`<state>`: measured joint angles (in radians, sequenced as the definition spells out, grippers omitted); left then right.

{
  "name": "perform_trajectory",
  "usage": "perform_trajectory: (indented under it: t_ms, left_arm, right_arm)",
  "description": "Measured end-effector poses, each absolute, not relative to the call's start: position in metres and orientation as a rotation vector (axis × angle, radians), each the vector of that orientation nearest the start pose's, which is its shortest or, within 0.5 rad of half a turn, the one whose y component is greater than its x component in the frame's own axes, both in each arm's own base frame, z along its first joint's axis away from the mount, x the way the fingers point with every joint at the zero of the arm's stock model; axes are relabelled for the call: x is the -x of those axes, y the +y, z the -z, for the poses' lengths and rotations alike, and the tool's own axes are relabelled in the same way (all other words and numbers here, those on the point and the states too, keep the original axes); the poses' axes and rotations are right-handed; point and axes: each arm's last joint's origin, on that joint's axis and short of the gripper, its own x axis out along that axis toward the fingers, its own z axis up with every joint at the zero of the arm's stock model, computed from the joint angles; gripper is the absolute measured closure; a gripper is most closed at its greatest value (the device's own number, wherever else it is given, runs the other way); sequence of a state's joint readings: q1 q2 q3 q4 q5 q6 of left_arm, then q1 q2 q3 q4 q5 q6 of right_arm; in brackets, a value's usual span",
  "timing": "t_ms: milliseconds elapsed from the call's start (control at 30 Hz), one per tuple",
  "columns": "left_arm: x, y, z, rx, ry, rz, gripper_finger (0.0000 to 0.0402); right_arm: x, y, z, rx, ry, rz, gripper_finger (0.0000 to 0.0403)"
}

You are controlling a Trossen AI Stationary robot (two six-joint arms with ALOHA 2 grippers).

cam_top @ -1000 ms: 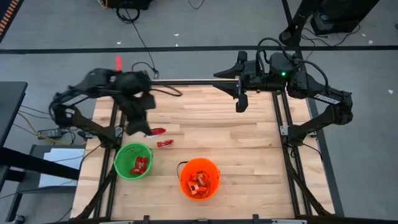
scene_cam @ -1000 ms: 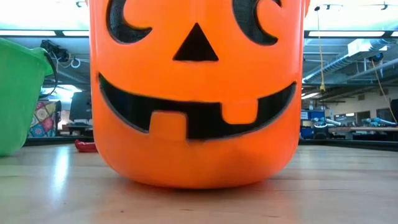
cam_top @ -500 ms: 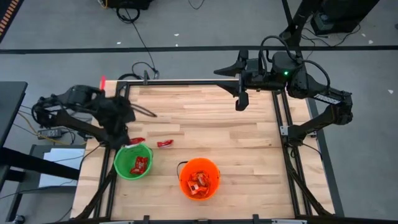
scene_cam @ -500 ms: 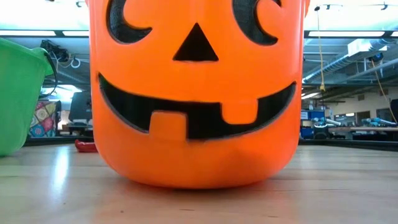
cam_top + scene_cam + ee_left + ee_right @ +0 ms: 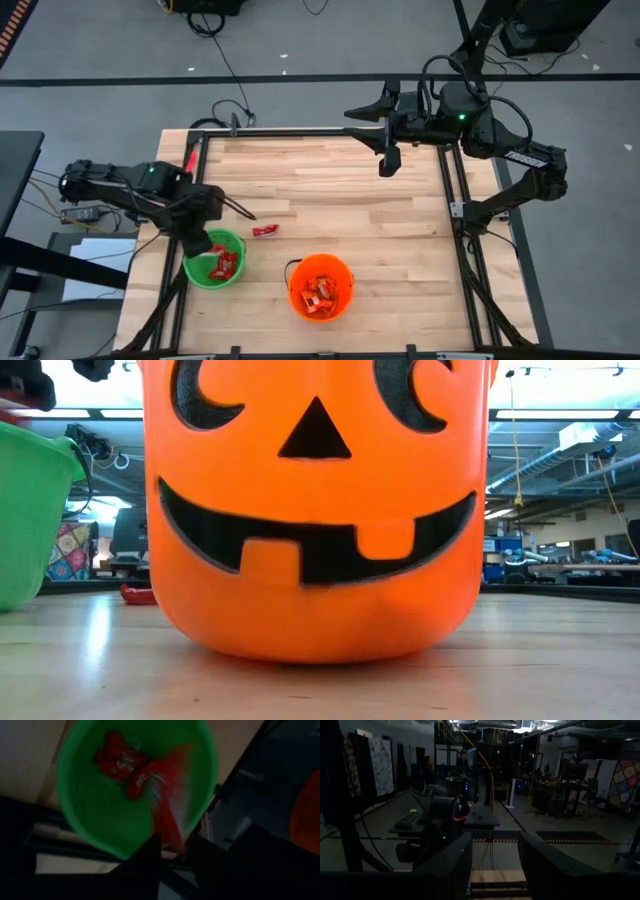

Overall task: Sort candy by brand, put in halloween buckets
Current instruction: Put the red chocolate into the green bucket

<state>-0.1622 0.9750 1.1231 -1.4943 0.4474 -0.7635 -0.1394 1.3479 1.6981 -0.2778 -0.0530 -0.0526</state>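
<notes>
Left gripper (image 5: 200,243) hangs over the green bucket's (image 5: 192,272) rim at lower left of the high view, releasing a red candy (image 5: 167,805) directly above the opening. Green bucket holds red pieces; orange bucket (image 5: 297,296) holds orange-and-white ones. One loose red candy (image 5: 265,231) lies nearby. Right gripper (image 5: 387,165) waits upper right, fingers apart.

Left arm reaches in from nine o'clock, its gripper (image 5: 199,243) angled down, fingers (image 5: 150,855) opening to release a red wrapper; right arm folds at two o'clock, its gripper (image 5: 388,163) raised level, fingers (image 5: 455,857) parted
</notes>
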Motion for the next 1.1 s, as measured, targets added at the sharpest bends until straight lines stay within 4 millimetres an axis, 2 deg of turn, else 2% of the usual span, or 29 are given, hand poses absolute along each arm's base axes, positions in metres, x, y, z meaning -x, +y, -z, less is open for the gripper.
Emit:
perform_trajectory:
  t_ms: [167, 267, 400, 533, 700, 833, 967, 1100]
  left_arm:
    - [-0.122, -0.033, -0.327, 0.822, 1.488, -0.006, 0.0224]
    - [-0.122, -0.033, -0.327, 0.809, 1.470, -0.007, 0.0195]
    - [-0.132, -0.032, -0.329, 0.741, 1.348, -0.010, 0.0186]
    - [-0.151, -0.030, -0.343, 0.694, 1.092, 0.017, 0.0185]
    - [-0.170, -0.021, -0.389, 0.623, 0.644, 0.032, 0.0190]
    - [-0.168, -0.015, -0.433, 0.599, 0.375, 0.064, 0.0193]
    - [-0.156, -0.013, -0.468, 0.566, 0.212, 0.098, 0.0193]
    - [-0.145, -0.012, -0.489, 0.522, 0.123, 0.089, 0.0194]
  right_arm:
    - [-0.265, -0.037, -0.509, 0.064, -0.075, 0.093, 0.0233]
    - [-0.265, -0.037, -0.509, 0.064, -0.071, 0.094, 0.0233]
    - [-0.267, -0.040, -0.503, 0.030, -0.024, 0.095, 0.0233]
    - [-0.280, -0.051, -0.489, -0.082, 0.052, 0.048, 0.0233]
    - [-0.319, -0.061, -0.466, -0.194, 0.092, -0.071, 0.0233]
    - [-0.361, -0.067, -0.436, -0.294, 0.124, -0.208, 0.0233]
    - [-0.399, -0.072, -0.401, -0.391, 0.168, -0.347, 0.0233]
    - [-0.430, -0.076, -0.362, -0.460, 0.228, -0.426, 0.0233]
